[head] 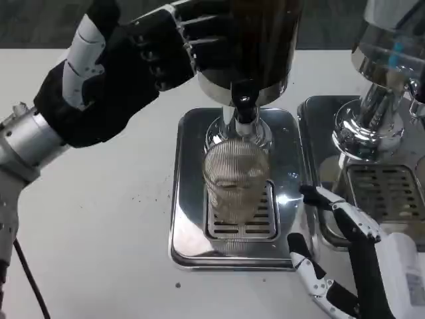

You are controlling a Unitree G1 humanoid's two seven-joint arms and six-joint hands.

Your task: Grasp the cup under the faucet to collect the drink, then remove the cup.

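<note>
Ribbed glass cup (234, 183) on drip tray (189, 226) under faucet (244, 109), left hand (126, 70) reaching dispenser at 12 o'clock, fingertips hidden, right hand (339, 259) spread, empty, cropped at 4 o'clock.

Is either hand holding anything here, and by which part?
The right hand holds nothing, open beside the ribbed clear glass cup. The left hand reaches the dark dispenser body; a grip there cannot be told.

Cup (234, 183) sits boxed in on the drip tray (189, 239): faucet (244, 109) right over it, second dispenser (378, 100) crowding the table's right edge. Plenty of open table (113, 219) toward the left and front edges.
</note>
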